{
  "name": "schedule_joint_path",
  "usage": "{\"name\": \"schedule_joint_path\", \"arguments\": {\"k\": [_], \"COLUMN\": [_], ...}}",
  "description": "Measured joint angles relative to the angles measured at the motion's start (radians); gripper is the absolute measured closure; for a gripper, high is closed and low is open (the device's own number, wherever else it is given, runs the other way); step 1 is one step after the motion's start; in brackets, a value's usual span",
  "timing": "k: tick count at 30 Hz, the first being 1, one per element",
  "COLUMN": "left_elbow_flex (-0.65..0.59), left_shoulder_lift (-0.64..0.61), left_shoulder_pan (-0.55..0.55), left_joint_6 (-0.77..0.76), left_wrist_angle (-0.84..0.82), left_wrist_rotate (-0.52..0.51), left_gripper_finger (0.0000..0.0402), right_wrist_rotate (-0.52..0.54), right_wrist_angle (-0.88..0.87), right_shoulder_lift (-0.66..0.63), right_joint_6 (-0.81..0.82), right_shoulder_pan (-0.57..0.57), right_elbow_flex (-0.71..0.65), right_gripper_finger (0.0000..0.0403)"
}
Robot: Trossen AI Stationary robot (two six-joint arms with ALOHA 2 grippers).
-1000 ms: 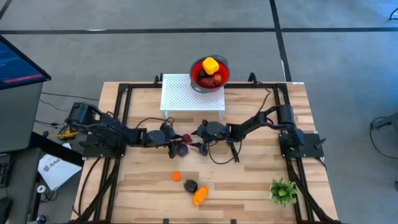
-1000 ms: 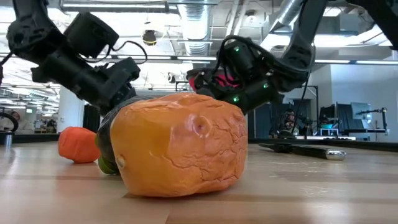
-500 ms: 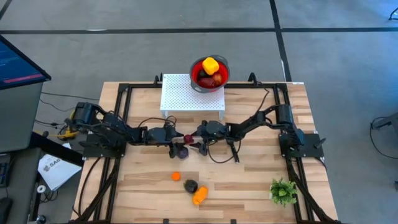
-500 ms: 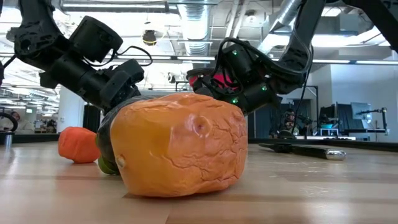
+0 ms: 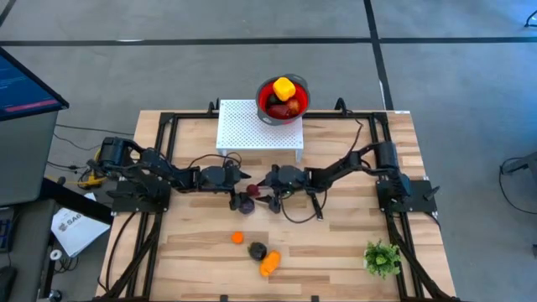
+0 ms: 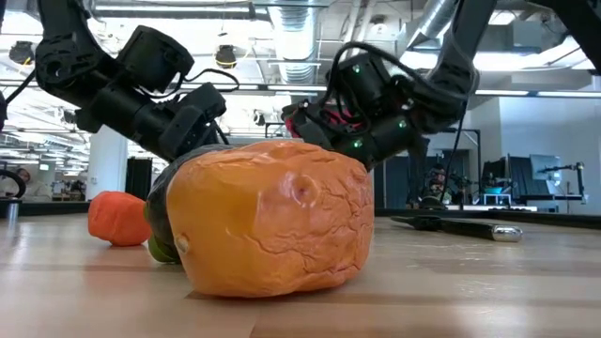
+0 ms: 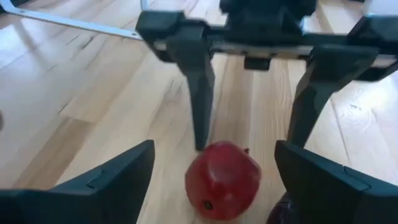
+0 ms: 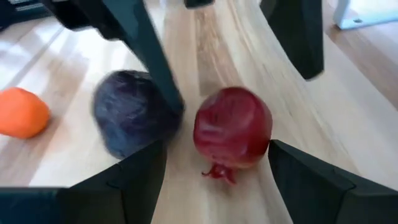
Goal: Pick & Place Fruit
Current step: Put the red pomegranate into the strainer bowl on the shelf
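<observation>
Red pomegranate (image 8: pixel 232 129), calyx toward the open right pincer (image 8: pixel 214 168), left pincer (image 7: pixel 214 180) open.

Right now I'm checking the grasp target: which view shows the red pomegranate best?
The right wrist view: the red pomegranate fills the frame, unobstructed. The left wrist view shows it low, near the bottom edge; the high view shows a speck; the low view doesn't show it clearly.

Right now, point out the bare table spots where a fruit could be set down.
Free: the wood between the plant sprig and the orange fruit, and the table's front left corner. Crowded: the middle, where left hand and right hand flank the red fruit.
</observation>
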Motion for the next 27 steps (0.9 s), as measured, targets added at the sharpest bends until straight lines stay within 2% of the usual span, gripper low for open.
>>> {"name": "schedule_joint_path", "arguments": {"k": [5, 9, 19, 22, 27], "left_elbow_flex": [-0.002, 0.006, 0.078, 0.08, 0.079], "left_shoulder_lift": [0.016, 0.081, 0.239, 0.241, 0.196], "left_shoulder_pan": [0.0, 0.0, -0.002, -0.002, -0.002], "left_joint_6": [0.0, -0.007, -0.002, -0.003, -0.017], "left_wrist_angle": [-0.003, 0.007, 0.093, 0.093, 0.1], "left_wrist_rotate": [0.0, 0.001, 0.048, 0.049, 0.096], "left_gripper_finger": [0.0098, 0.0103, 0.0109, 0.0127, 0.0186], "right_wrist_rotate": [0.143, 0.23, 0.384, 0.438, 0.571], "right_wrist_angle": [-0.17, -0.317, -0.427, -0.47, -0.525], "right_shoulder_lift": [-0.069, -0.131, -0.2, -0.201, -0.201], "right_joint_6": [-0.003, -0.003, 0.006, 0.023, 0.043], "right_shoulder_pan": [0.023, 0.05, 0.146, 0.185, 0.257], "right_elbow_flex": [0.0, 0.0, 0.0, 0.0, -0.011], "right_gripper_finger": [0.0129, 0.0129, 0.0129, 0.0129, 0.0129]}}
